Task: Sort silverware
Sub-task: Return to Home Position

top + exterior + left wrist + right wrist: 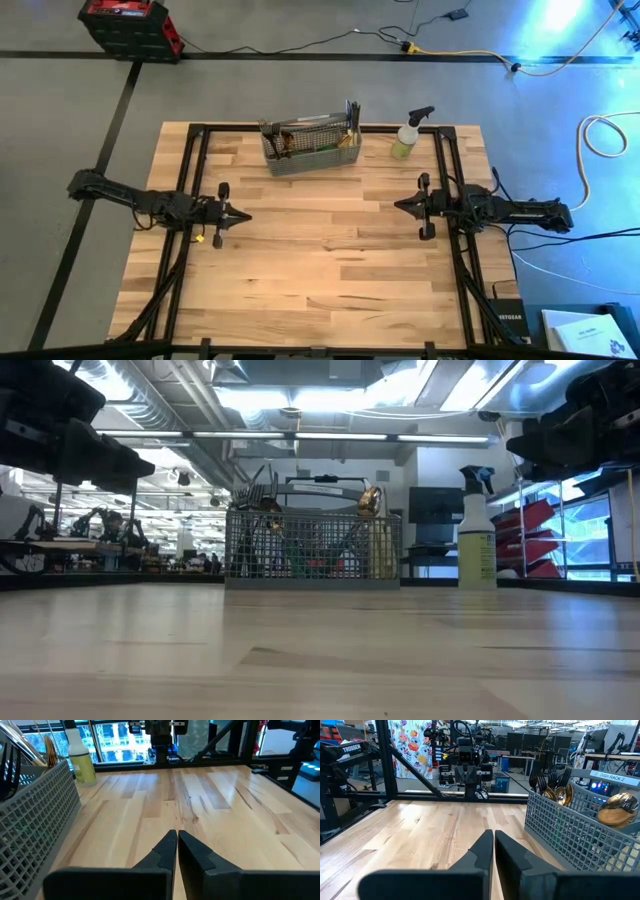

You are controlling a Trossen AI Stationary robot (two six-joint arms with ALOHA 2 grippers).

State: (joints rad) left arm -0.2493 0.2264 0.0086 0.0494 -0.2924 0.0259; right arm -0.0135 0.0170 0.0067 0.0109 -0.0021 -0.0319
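- The left end effector [176, 839], two dark fingers clenched tip to tip on nothing, hovers above the left side of the pale wooden counter [320, 270].
- The right end effector [493, 836], likewise pressed closed and empty, hovers over the right side, facing the left one, and the two are well apart.
- Beyond the gap between them, at the counter's far edge, stands a grey wire-mesh caddy [312, 165].
- The silverware [619, 810], gold-headed spoons and forks with slim handles, stands inside the caddy with heads poking above its rim. No piece shows on the bare wood.
- Each piece looks light, stiff and slippery, so the middle of the slim handle probably offers the surest hold.
- A yellow-green plastic spray bottle [406, 140] stands near the caddy, on its right.
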